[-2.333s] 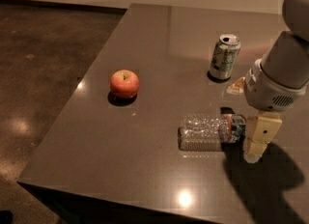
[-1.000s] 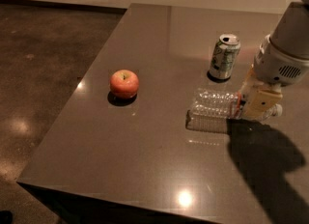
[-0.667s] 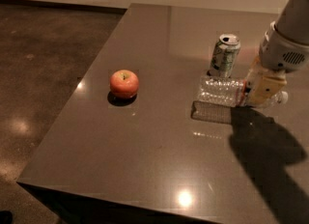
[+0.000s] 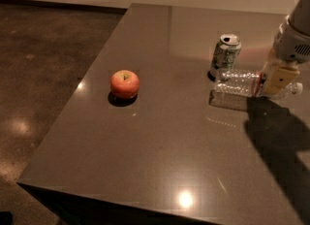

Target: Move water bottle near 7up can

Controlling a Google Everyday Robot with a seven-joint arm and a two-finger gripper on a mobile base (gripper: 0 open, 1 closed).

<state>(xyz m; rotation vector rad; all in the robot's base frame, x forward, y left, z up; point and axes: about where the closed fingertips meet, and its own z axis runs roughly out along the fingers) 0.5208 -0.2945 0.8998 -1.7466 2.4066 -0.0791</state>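
Note:
The water bottle lies on its side, clear and ribbed, its label end and white cap to the right. My gripper comes down from the upper right and is shut on the bottle near its label. The bottle hangs slightly above the table, with its shadow under it. The 7up can stands upright just behind the bottle's left end, very close to it. One cream finger covers part of the label.
A red apple sits left of centre on the dark table. The table's left and front edges drop to a brown floor. My arm's shadow falls across the right side of the table.
My gripper has carried the bottle back and to the right, from the table's middle right up to just in front of the can. The apple and the can have not moved.

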